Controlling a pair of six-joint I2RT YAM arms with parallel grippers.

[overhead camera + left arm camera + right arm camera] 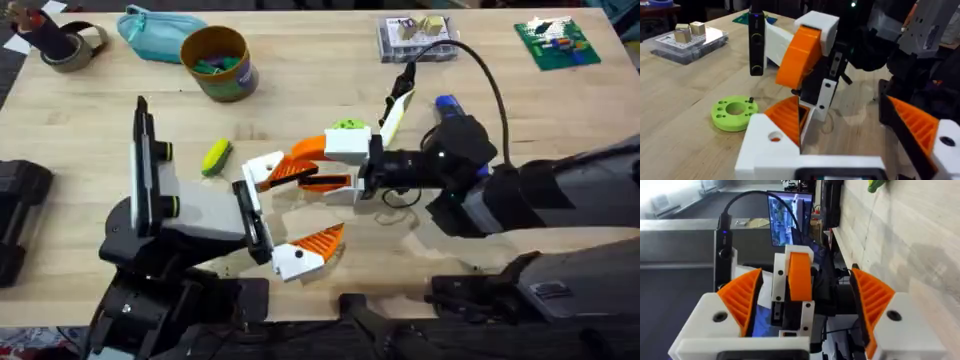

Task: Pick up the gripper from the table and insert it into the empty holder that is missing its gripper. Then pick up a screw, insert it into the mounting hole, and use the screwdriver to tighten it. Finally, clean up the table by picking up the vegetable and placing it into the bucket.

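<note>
In the right wrist view a smooth orange finger of my left gripper (pixel 800 275) sits on its white mount (pixel 781 287), between the spread fingers of my open right gripper (pixel 807 280). The left wrist view shows an orange finger of my right gripper (pixel 800 55) on its mount (pixel 816 22), just beyond my open left gripper (pixel 840 115), which grips nothing. From overhead, the left gripper (pixel 320 203) and right gripper (pixel 335 168) meet at the table's middle. The vegetable (pixel 215 157) lies left of them. The bucket (pixel 217 62) stands at the back. A blue screwdriver end (pixel 445 103) peeks from behind the right arm.
A lime-green disc (pixel 734 112) carrying a small dark screw (pixel 751 100) lies by the right gripper. A light-blue pouch (pixel 155 35) and tape rolls (pixel 65 45) sit at the back left. A clear box (pixel 415 38) and a green board (pixel 557 42) are at the back right.
</note>
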